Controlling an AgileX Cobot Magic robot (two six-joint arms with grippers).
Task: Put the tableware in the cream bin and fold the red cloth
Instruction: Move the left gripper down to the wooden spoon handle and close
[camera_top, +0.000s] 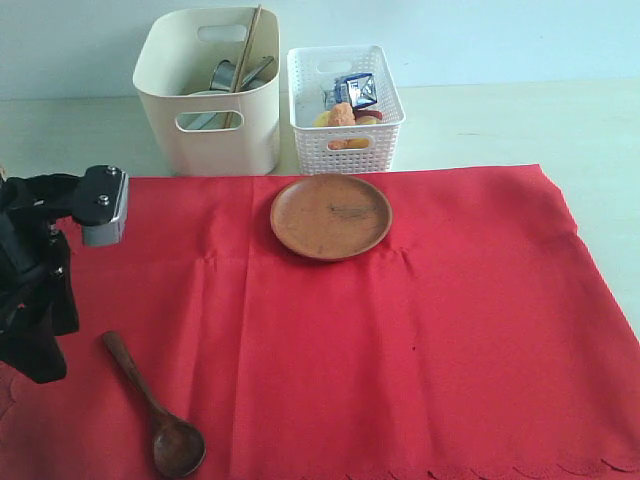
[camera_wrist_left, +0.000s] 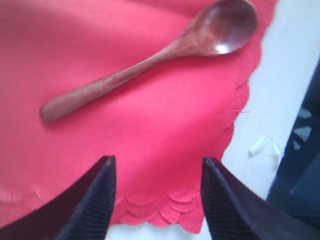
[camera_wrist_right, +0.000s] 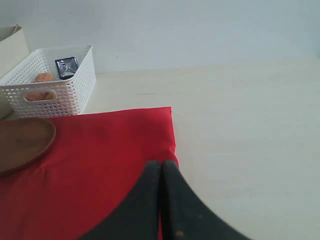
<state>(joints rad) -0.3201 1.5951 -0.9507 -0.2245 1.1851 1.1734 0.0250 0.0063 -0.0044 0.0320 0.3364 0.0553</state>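
The red cloth (camera_top: 400, 320) lies spread on the table. On it are the round brown plate (camera_top: 331, 216) near its far edge and the dark wooden spoon (camera_top: 155, 410) at the near left. The cream bin (camera_top: 210, 135) behind the cloth holds a steel cup (camera_top: 225, 75) and the wooden chopsticks (camera_top: 245, 60). My left gripper (camera_wrist_left: 157, 160) is open above the cloth's scalloped corner (camera_wrist_left: 170, 205), a short way from the spoon (camera_wrist_left: 150, 60), with nothing between its fingers. My right gripper (camera_wrist_right: 161, 164) is shut and empty, over the cloth's right edge (camera_wrist_right: 100, 165).
A white lattice basket (camera_top: 345, 130) with food items and a blue-and-white carton (camera_top: 357, 90) stands right of the bin. The pale table (camera_wrist_right: 250, 140) extends to the right of the cloth. The right arm is outside the exterior view.
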